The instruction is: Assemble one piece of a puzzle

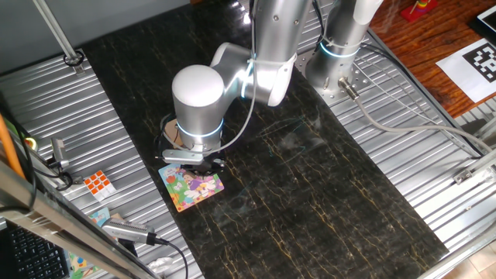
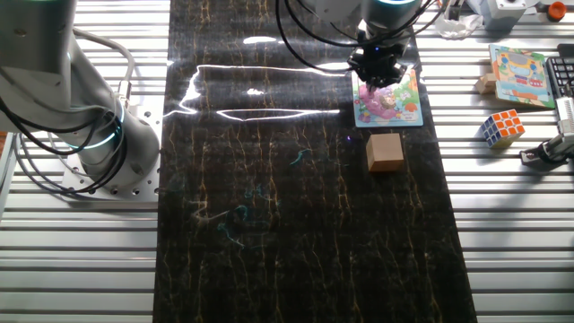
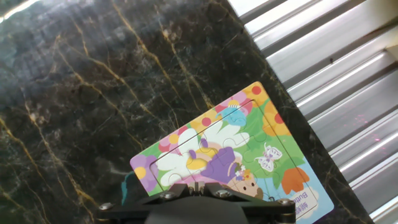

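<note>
The puzzle [image 1: 192, 186] is a small flat cartoon board lying on the dark marble mat. It also shows in the other fixed view [image 2: 387, 100] and fills the lower middle of the hand view [image 3: 236, 149]. My gripper [image 1: 203, 165] hangs low over the puzzle's edge nearest the arm, as the other fixed view [image 2: 381, 76] also shows. In the hand view the gripper [image 3: 196, 186] has its fingers drawn together. The pink piece does not show in any view. The part of the board under the fingers is hidden.
A tan wooden block [image 2: 385, 151] sits on the mat close beside the puzzle. A Rubik's cube [image 2: 502, 127] and a second picture board [image 2: 518, 76] lie on the ribbed metal off the mat. A second arm's base [image 2: 108, 135] stands at the other side.
</note>
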Available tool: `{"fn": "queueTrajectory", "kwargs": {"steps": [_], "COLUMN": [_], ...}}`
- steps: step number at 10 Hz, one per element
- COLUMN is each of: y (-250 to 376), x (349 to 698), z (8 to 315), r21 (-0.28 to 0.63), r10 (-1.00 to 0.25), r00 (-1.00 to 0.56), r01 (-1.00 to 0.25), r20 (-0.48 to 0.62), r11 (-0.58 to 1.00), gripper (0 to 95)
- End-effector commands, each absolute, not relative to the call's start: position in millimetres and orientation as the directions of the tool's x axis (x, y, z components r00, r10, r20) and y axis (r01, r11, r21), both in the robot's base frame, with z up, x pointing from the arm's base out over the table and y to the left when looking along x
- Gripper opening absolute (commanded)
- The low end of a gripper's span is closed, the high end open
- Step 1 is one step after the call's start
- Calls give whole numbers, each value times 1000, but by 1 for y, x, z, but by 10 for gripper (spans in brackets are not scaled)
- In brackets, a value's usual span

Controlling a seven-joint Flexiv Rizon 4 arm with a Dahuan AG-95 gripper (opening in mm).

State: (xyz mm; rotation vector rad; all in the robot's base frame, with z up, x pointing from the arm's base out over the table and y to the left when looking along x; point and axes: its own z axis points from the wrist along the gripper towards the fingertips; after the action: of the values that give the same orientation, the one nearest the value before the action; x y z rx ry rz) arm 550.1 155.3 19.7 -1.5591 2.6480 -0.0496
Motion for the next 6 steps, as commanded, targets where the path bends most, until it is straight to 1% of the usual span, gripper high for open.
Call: {"fn": "queueTrajectory", "kwargs": {"steps": [1, 6], "y": [156, 156], "x": [550, 546], "z": [20, 19], "r21": [-59, -44], "r10": [-870, -849], "r00": [-490, -526], "r01": [-869, -848], "r20": [-48, -50], "r11": [492, 528], "gripper": [0, 0]}}
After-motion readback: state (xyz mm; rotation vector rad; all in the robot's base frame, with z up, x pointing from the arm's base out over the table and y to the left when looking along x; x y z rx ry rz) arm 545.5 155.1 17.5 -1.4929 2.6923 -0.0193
